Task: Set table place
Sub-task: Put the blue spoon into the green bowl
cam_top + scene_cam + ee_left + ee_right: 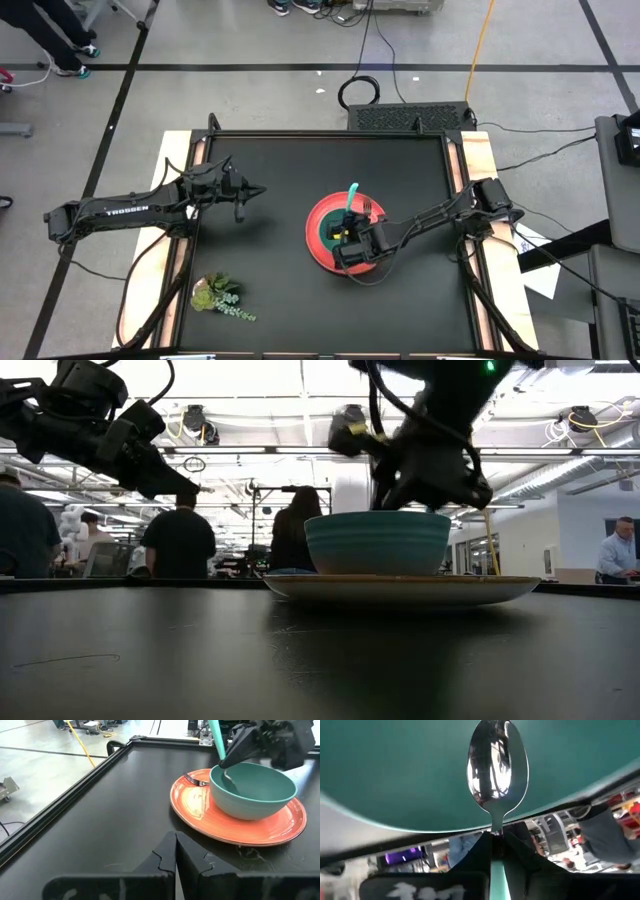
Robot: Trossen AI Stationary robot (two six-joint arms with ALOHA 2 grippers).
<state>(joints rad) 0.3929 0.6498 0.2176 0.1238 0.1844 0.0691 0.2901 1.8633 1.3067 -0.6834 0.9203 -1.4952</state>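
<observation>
A round red plate [322,255] lies mid-table with a teal-green bowl [252,790] standing on it. A fork [196,780] rests with its tines on the plate's far rim beside the bowl; its handle is hidden. My right gripper [347,238] hangs over the bowl, shut on the teal-handled spoon [216,740]. The spoon's metal end [497,767] reaches down inside the bowl. My left gripper [258,190] waits shut above the table, left of the plate, with nothing in it. My right gripper pinches the spoon between its two fingers where the teal handle meets the metal neck [496,829]. The fingers [235,752] slant down into the bowl from the table's right. The handle sticks up toward the far edge. I cannot tell whether the spoon's end touches the bowl's inner wall.
A leafy green sprig [222,297] lies near the table's near left corner. Pale wooden strips [478,160] run along the table's left and right sides. Bare black tabletop lies between the plate and the left arm. People stand in the room beyond the table [180,540].
</observation>
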